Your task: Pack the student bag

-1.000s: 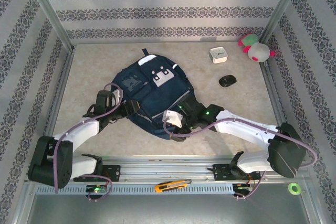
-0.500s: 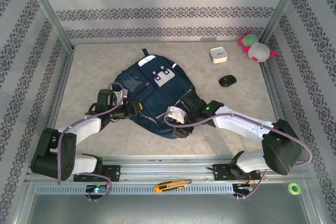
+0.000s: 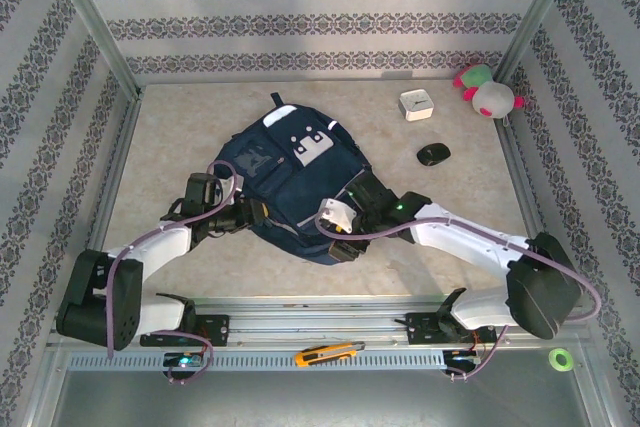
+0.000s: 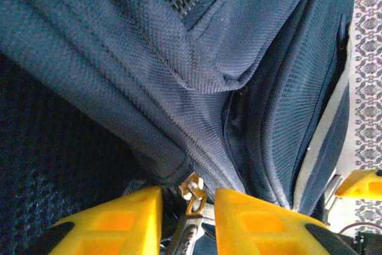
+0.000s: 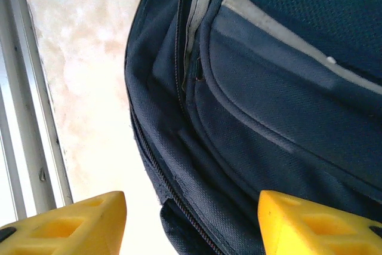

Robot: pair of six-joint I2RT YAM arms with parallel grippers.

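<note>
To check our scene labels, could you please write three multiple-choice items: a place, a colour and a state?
1. Where does the black mouse lie? A. on the near rail B. on the table, right of the student bag C. on the floor
2. What colour is the student bag? A. red B. navy blue C. green
3. How does the right gripper stand? A. open B. shut on a strap C. shut on the mouse
Key: 1 B, bare tabletop beside the bag; 2 B, navy fabric; 3 A, its yellow fingers stand wide apart.
</note>
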